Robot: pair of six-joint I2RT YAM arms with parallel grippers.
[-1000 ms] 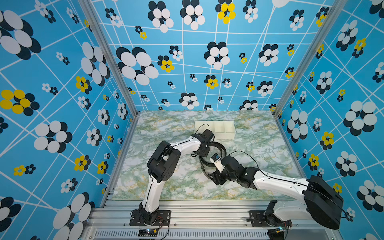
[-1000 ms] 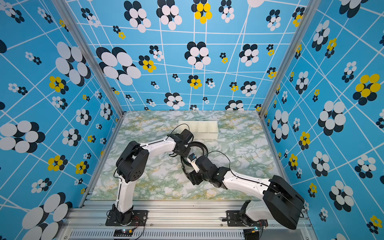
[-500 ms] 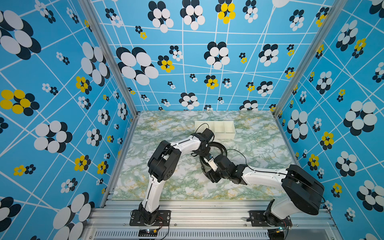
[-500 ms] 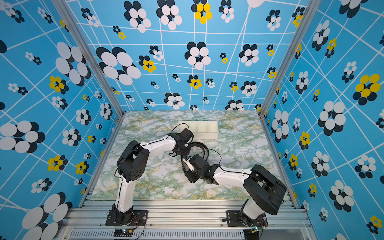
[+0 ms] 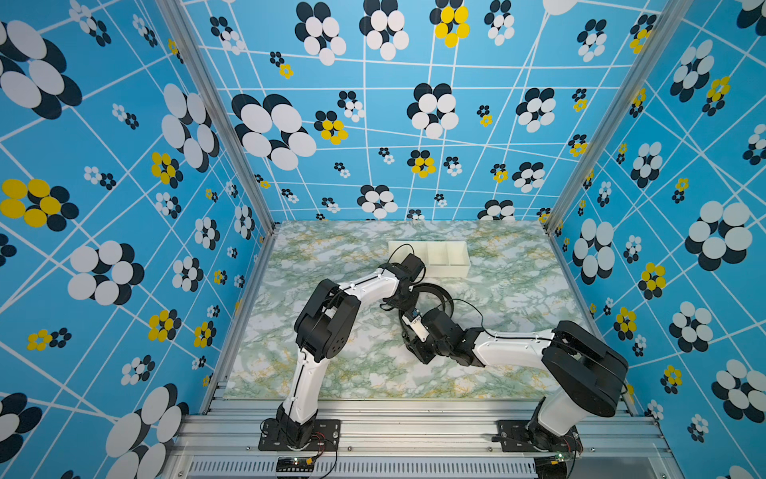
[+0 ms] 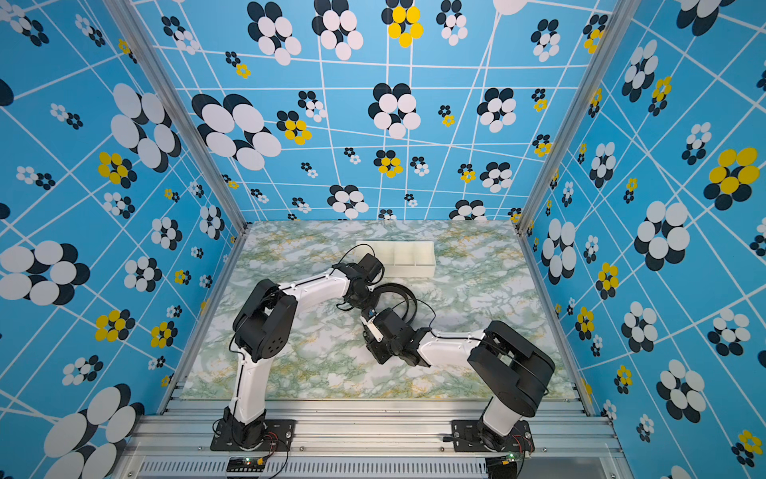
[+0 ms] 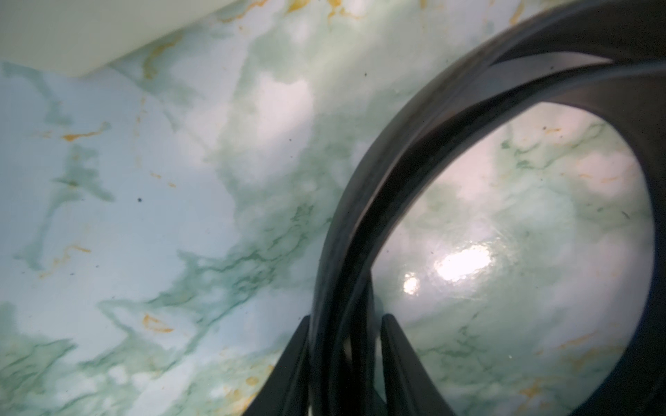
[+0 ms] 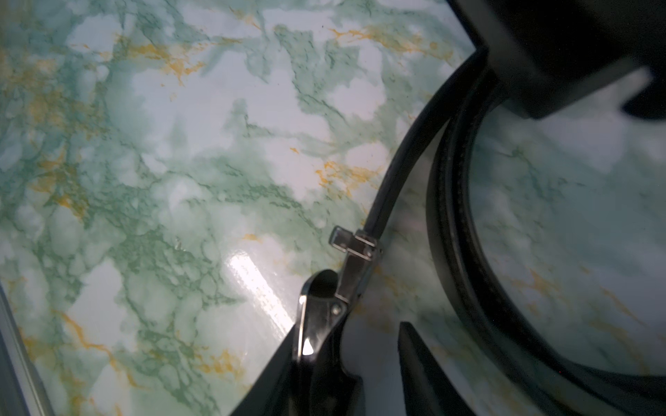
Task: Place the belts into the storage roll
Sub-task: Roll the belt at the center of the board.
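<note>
The black belt (image 5: 435, 290) lies in a loose coil on the marble table just in front of the white storage roll (image 5: 454, 270), and shows in both top views (image 6: 400, 290). My left gripper (image 7: 344, 324) is part open around the coil's stacked strap layers (image 7: 360, 201). My right gripper (image 8: 355, 324) is low at the belt's free end. The metal buckle (image 8: 324, 317) sits between its jaws against one finger, with a gap of table showing to the other finger (image 8: 411, 345). The strap (image 8: 396, 155) curves away from the buckle.
The storage roll's compartments (image 6: 404, 253) hold nothing, and its corner (image 7: 54, 36) is close to the left gripper. The two wrists are nearly touching over the belt. The left gripper's dark body (image 8: 540, 54) hangs over the coil. Patterned walls enclose the table.
The right arm has pulled in and reached left to the buckle end, and its jaws have narrowed round the buckle. The left gripper has stayed in place, part open around the straps.
</note>
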